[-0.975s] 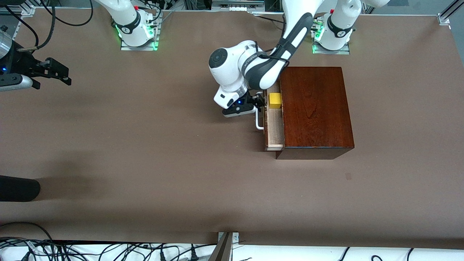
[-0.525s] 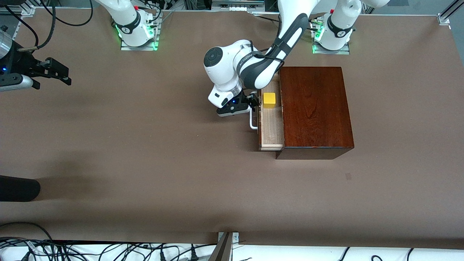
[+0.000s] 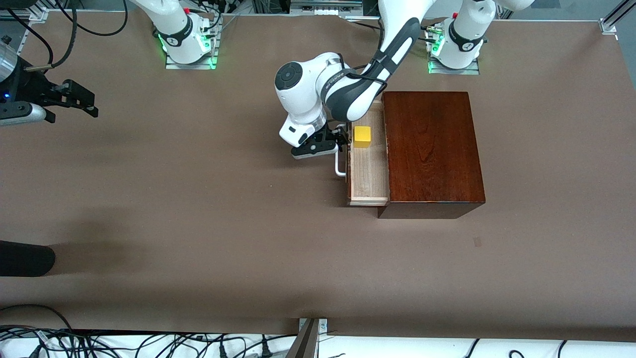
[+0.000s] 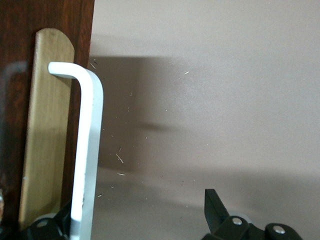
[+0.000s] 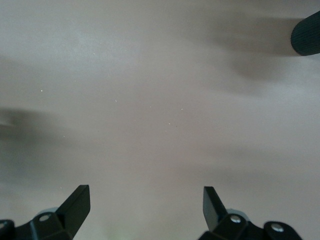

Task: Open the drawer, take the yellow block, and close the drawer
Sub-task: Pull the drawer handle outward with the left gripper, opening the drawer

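At the handle [image 3: 340, 161] sits your left gripper [image 3: 341, 137], fingers one on each side of the white bar; the left wrist view shows the bar [image 4: 89, 150] against one finger and the other finger [image 4: 214, 204] standing well off it, so read it as spread and hooked round the bar, not pinching. Step in hand, by my judgement: opening the drawer [image 3: 368, 169], which stands pulled partway out of the box [image 3: 431, 149], pale floor showing. Block [image 3: 362, 136] lies in the drawer just beside your left fingers, right against the front panel, at the end of the tray toward the arm bases. Next move calls for letting go of the handle, lifting clear of the panel, and coming down over the block with the fingers straddling it; enough of the tray looks exposed for that, though a little more pull would give room. Watch for: the block hugs the front panel, so the finger on that side has little gap; the left forearm [image 3: 357, 94] overhangs the tray's end and the box edge crowds the other side. Right gripper [image 3: 79, 102] waits, spread wide, over bare table [image 3: 198, 223] well away at the right arm's end, holding nothing. A dark rounded object [image 3: 25, 258] pokes in at the table edge there, apart from the work. Cables [image 3: 149, 343] run along the near edge, no hindrance.
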Robot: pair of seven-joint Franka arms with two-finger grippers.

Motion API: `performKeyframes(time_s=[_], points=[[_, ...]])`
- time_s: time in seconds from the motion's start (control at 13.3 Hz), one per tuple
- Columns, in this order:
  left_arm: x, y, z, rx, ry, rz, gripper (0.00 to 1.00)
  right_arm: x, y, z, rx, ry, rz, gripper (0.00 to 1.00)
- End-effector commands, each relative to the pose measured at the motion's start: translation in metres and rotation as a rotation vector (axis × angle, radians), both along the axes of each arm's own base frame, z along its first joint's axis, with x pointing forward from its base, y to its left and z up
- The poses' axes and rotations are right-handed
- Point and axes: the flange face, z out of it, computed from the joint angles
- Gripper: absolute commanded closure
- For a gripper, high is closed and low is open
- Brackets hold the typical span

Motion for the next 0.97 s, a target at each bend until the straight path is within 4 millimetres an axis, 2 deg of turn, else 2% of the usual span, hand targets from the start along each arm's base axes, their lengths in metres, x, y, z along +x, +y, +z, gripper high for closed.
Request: performKeyframes(time_s=[0.0,0.07,0.22,0.45,0.6,0.9], points=[[-0.020,-0.038,0.007,-0.073,0.035,0.002,0.00,0.005,0.006,0.001,-0.006,0.003,0.029,0.00],[-0.017,-0.040,0.016,-0.070,0.030,0.006,0.00,0.005,0.006,0.001,-0.006,0.003,0.029,0.00],[-0.017,-0.041,0.022,-0.064,0.033,0.007,0.00,0.006,0.006,0.001,-0.003,0.000,0.024,0.00],[-0.023,-0.041,0.021,-0.043,0.047,0.006,0.00,0.008,0.007,-0.003,-0.005,0.006,0.027,0.00],[-0.031,-0.045,0.020,-0.031,0.056,-0.003,0.00,0.016,0.008,-0.016,-0.011,0.020,0.027,0.00],[-0.043,-0.045,0.020,0.029,0.076,-0.012,0.00,0.020,0.011,-0.015,-0.012,0.017,0.030,0.00]])
